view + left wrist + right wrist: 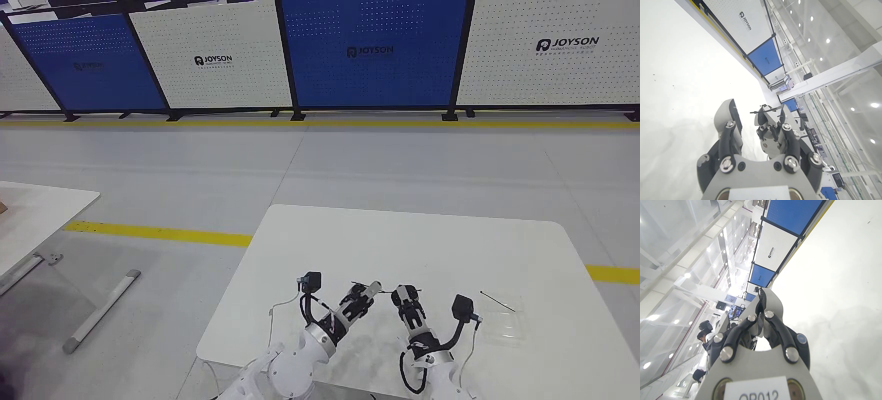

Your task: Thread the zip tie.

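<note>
Top view, left gripper (pixel 366 292) and right gripper (pixel 405 296) close together by the table's (pixel 420 240) near edge, wide tabletop ahead, right gripper pinching the black zip tie (pixel 763 111), left gripper spread wide, tie just beyond its fingers (pixel 734 113).

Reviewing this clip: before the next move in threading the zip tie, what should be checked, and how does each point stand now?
1. The right gripper is shut on the zip tie: ok.
2. The left gripper is open to receive it: ok.
3. Tie's free end lined up between the left fingers: cannot tell, depth is unclear.
4. Which end is the head: cannot tell.
5. The thin dark strip and clear bag on the table lie apart from both arms: ok.
</note>
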Robot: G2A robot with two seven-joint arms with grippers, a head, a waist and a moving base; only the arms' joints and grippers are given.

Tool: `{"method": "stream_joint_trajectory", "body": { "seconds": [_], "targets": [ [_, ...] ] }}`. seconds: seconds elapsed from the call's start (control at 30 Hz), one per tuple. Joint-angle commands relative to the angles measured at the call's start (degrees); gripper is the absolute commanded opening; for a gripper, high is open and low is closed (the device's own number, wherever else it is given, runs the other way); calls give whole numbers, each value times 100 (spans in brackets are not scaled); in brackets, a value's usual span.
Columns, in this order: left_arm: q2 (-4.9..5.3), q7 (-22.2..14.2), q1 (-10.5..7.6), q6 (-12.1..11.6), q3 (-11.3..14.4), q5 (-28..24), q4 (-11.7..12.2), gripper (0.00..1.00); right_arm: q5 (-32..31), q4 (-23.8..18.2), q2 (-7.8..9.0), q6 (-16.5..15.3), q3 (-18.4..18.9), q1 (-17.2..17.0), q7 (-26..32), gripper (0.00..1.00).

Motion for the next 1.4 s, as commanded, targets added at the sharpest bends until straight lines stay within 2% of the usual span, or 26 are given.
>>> {"method": "stream_joint_trajectory", "body": {
  "seconds": [0.0, 0.23, 0.4, 0.47, 0.7, 1.37],
  "targets": [
    [-2, 6, -2, 2, 1, 10, -2, 29, -9, -4, -2, 1, 3, -5, 4, 0],
    [-11, 12, -21, 48, 2, 14, 9, 26, -51, -7, -12, 2, 4, -11, 18, 0],
    [-17, 4, -35, 68, -2, 1, 21, 14, -67, -4, -19, -17, 14, -16, 20, 0],
    [-18, 1, -35, 62, -2, -2, 23, 13, -62, -3, -21, -18, 19, -14, 29, 0],
    [-22, -10, -28, 45, -7, -6, 29, 0, -32, 14, -34, -16, 29, 3, 50, 0],
    [1, -284, 46, -164, -89, -118, -25, 0, -41, 58, -70, -11, -8, 60, 183, 0]
  ]
}}
